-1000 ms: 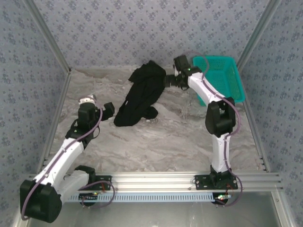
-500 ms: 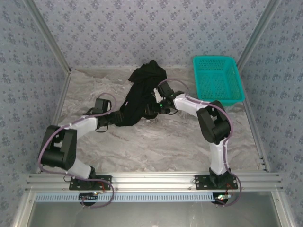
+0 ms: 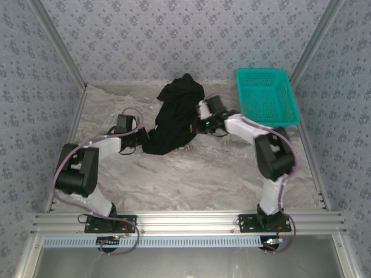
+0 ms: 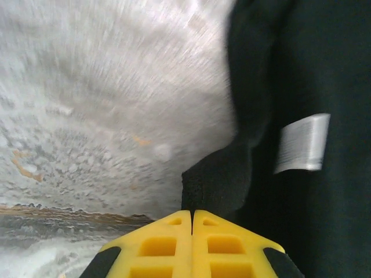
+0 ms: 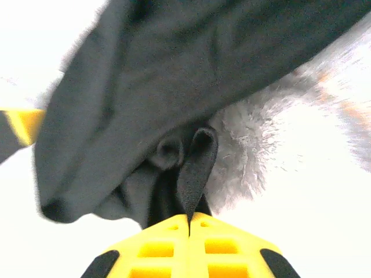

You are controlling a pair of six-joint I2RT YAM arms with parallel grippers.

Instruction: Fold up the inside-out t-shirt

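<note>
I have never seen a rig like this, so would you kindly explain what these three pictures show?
A left robot arm and a right robot arm are bolted to a table. The wide picture comes from a camera above and behind them. The two close-ups come from wrist cameras. A crumpled black t-shirt lies on the table, with a teal basket to its right. The left claw and the right claw are each shut on a fold of the shirt.

Soft, even overhead light keeps the top view sharp, with faint shadow beside the crumpled black cloth t-shirt point(image 3: 174, 116) on the grey marbled table point(image 3: 191, 174). The left wrist view streaks the table with blur; the right wrist view burns out white around the cloth.
</note>
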